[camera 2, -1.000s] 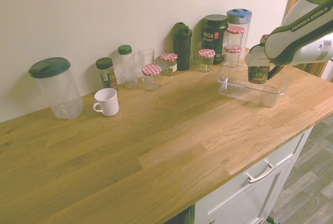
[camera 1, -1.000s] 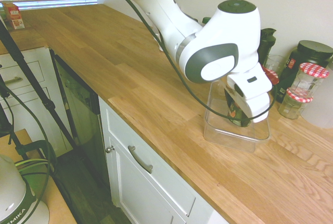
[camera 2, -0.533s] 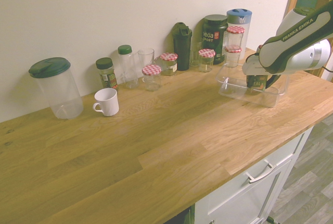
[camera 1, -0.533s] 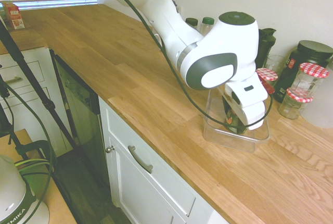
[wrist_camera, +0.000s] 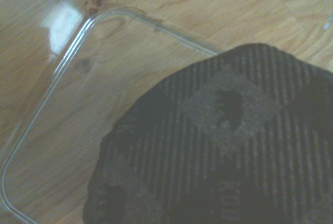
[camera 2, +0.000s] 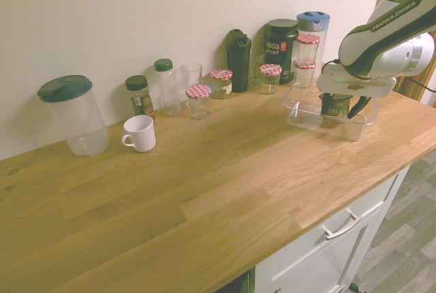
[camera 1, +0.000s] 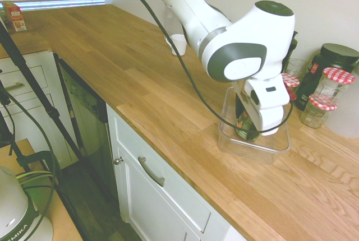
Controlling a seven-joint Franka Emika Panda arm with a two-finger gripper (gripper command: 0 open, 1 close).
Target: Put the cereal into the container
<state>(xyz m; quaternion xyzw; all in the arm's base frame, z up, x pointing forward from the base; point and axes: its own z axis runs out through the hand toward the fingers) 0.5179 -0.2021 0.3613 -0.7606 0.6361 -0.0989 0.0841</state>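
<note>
Gripper [camera 2: 337, 117] open, fingers spread either side of cereal [camera 2: 336, 105], grip looks released. Cereal inside container [camera 2: 308, 120]. Best: let cup settle, lift straight up, don't drag cup or clip rim.

we are seeing red-and-white checks patterning the jar lids [camera 2: 198, 91], and blue topping the clear pitcher [camera 2: 313, 20].

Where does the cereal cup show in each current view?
First exterior view: right of centre, in the clear tub, partly behind the gripper; cereal cup.
Second exterior view: right side, at the tub, below the gripper.
Wrist view: dark shape, bottom right.
Shared landmark: the clear tub.
</note>
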